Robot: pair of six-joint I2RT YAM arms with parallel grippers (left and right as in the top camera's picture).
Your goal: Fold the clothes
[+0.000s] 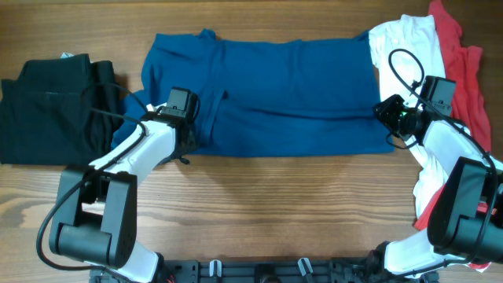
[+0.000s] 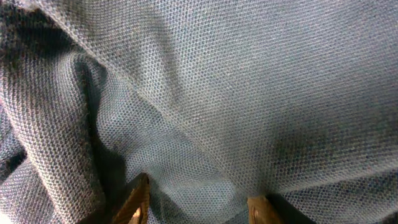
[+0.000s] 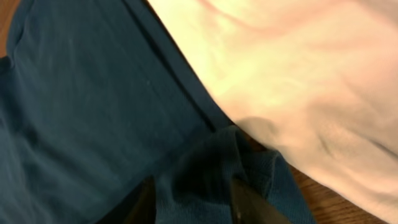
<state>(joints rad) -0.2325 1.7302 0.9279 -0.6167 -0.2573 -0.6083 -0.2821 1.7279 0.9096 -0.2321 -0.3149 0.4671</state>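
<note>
Blue shirt [image 1: 275,90] lies across the middle of the table [image 1: 275,204], laid out as a wide band running left to right.

Overhead view only:
- black garment [image 1: 47,106] heaped at the table's left end, just beside the shirt's left edge
- white garment [image 1: 409,47] at the right end, touching the shirt's right edge; which of the two lies on top is unclear
- red garment [image 1: 464,71] beyond the white one, at the far right
- left gripper [image 1: 185,110] down on the shirt's left part, near the lower hem, its fingertips hidden under its own housing
- right gripper [image 1: 391,116] at the shirt's lower right corner, where blue meets white
- black cable [image 1: 397,63] looping over the white garment above the right gripper

Left wrist view only: nothing but blue knit weave, very close and creased. Two amber fingertips [image 2: 138,202] show at the bottom edge, with a ridge of cloth running down between them. The jaws stand partly closed, not pinching that fold of the blue shirt.

Right wrist view only: blue cloth on the left, white on the upper right, the border between them diagonal, and a sliver of wood in the bottom right corner. Dark fingers [image 3: 239,199] stand apart at the bottom edge with a hump of blue cloth in the gap. I cannot tell whether they press on it.

In the way: the white garment crowds the shirt's right end, the black one its left.
</note>
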